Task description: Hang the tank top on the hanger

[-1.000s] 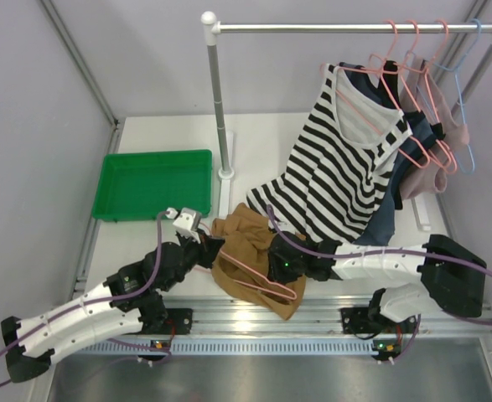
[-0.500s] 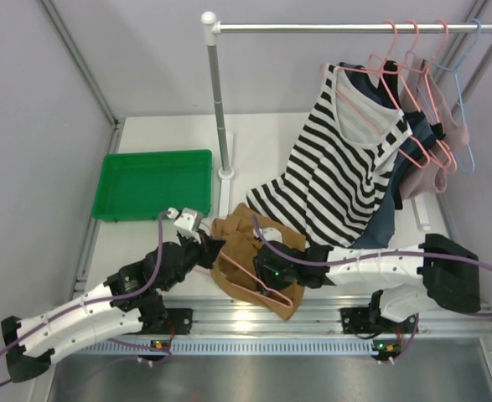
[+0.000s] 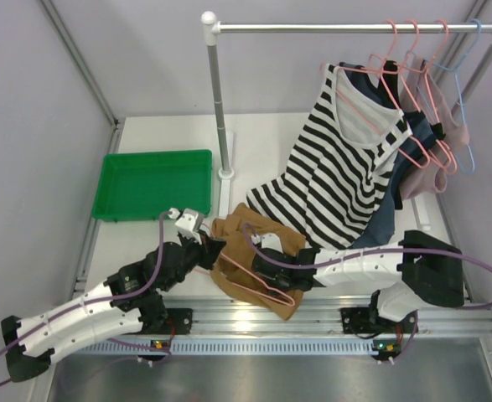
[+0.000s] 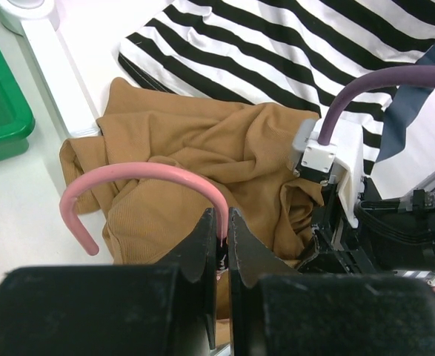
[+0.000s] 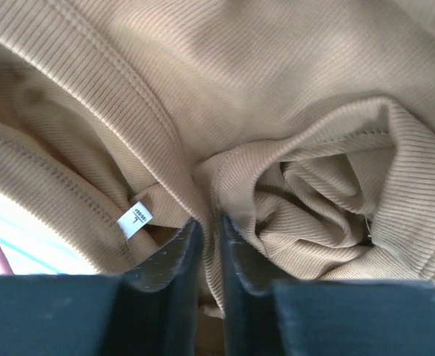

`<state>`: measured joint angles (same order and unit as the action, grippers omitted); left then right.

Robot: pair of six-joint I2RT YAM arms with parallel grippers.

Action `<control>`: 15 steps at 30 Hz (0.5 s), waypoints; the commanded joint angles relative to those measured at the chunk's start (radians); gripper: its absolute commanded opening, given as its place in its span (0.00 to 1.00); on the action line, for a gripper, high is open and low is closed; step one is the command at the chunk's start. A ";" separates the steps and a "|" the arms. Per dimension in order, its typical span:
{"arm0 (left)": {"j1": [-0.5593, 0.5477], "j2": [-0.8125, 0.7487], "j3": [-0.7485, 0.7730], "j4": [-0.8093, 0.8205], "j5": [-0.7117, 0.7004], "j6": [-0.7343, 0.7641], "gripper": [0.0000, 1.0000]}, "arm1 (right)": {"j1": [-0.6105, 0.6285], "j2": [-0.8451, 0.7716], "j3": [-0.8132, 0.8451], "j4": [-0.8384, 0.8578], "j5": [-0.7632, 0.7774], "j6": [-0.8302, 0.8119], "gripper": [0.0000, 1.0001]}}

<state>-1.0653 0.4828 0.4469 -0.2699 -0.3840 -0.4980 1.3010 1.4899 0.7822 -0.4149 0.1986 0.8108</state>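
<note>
The tan tank top [image 3: 244,251] lies crumpled on the table near the front edge; it also lies in the middle of the left wrist view [image 4: 202,156] and fills the right wrist view [image 5: 261,96]. The pink wire hanger [image 3: 254,272] lies across it, its hook [image 4: 139,178] curving left. My left gripper [image 3: 214,249] is shut on the hanger's neck just below the hook [image 4: 222,230]. My right gripper [image 3: 261,261] is over the top's middle, shut on a fold of its fabric [image 5: 208,237]. A white size label [image 5: 136,218] shows beside it.
A green tray [image 3: 153,182] sits at the back left. A clothes rail [image 3: 354,28] on a pole [image 3: 219,100] carries a striped top [image 3: 346,159], a navy garment [image 3: 396,201], pink hangers and a blue hanger [image 3: 463,109]. The striped hem [image 4: 276,52] reaches the tan top.
My right gripper has moved slightly toward the front edge of the table. The left arm has stayed put.
</note>
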 commanded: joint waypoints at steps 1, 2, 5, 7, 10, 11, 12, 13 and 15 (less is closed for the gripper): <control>-0.001 0.016 0.010 0.004 -0.007 -0.033 0.00 | 0.017 -0.013 0.022 -0.013 0.039 0.002 0.14; -0.001 0.014 0.010 0.003 -0.007 -0.033 0.00 | 0.015 -0.023 0.019 -0.016 0.041 0.004 0.11; -0.002 0.017 0.012 0.001 -0.012 -0.033 0.00 | 0.009 -0.077 0.015 -0.041 0.056 -0.002 0.02; -0.002 0.016 0.015 0.003 -0.016 -0.031 0.00 | -0.002 -0.134 0.017 -0.076 0.073 -0.004 0.00; -0.001 0.017 0.016 0.005 -0.027 -0.031 0.00 | -0.020 -0.210 0.017 -0.117 0.093 -0.009 0.00; -0.001 0.017 0.016 0.001 -0.041 -0.033 0.00 | -0.023 -0.229 0.015 -0.127 0.093 -0.012 0.00; -0.002 0.016 0.018 0.003 -0.049 -0.033 0.00 | -0.026 -0.258 0.014 -0.136 0.093 -0.012 0.00; -0.001 0.019 0.018 -0.002 -0.059 -0.034 0.00 | -0.028 -0.272 0.014 -0.153 0.093 -0.010 0.00; -0.001 0.019 0.022 -0.006 -0.096 -0.042 0.00 | -0.028 -0.308 0.009 -0.169 0.097 -0.004 0.00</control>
<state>-1.0660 0.4896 0.4469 -0.2691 -0.4202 -0.4995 1.2797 1.2369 0.7803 -0.5327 0.2630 0.8108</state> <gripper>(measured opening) 0.069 0.010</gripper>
